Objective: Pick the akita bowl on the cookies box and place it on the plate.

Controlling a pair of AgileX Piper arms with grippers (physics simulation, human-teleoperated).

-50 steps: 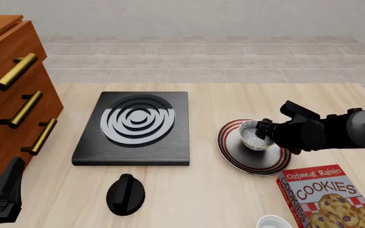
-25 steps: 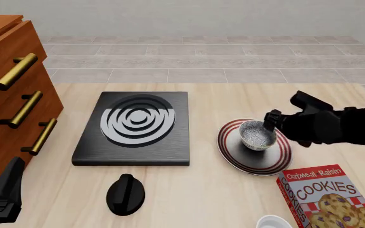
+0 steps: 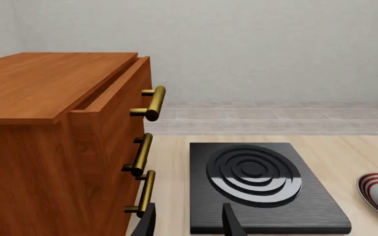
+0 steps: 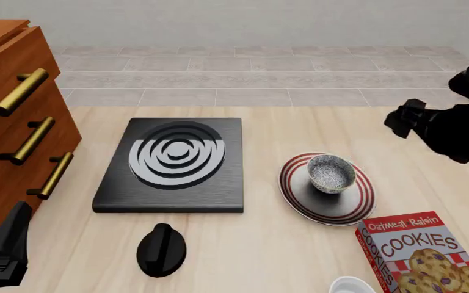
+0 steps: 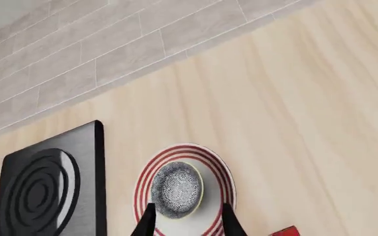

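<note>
1. The akita bowl (image 4: 331, 173) sits upright on the plate (image 4: 361, 205), a little toward its 11 o'clock, with nothing gripping it
2. The right gripper (image 4: 404, 118) hangs up at the bowl's 2 o'clock, well apart; its arm runs off the edge, and in the wrist view its two finger tips (image 5: 148, 222) stand spread with nothing between them
3. The left gripper (image 3: 187, 223) is spread too, holding nothing, mostly cut off low at 8 o'clock
4. The cookies box (image 4: 418, 251) lies at the plate's 5 o'clock, partly out of sight
5. A white rim (image 4: 353, 285) barely peeks in beside the box; I cannot make out what it is
</note>
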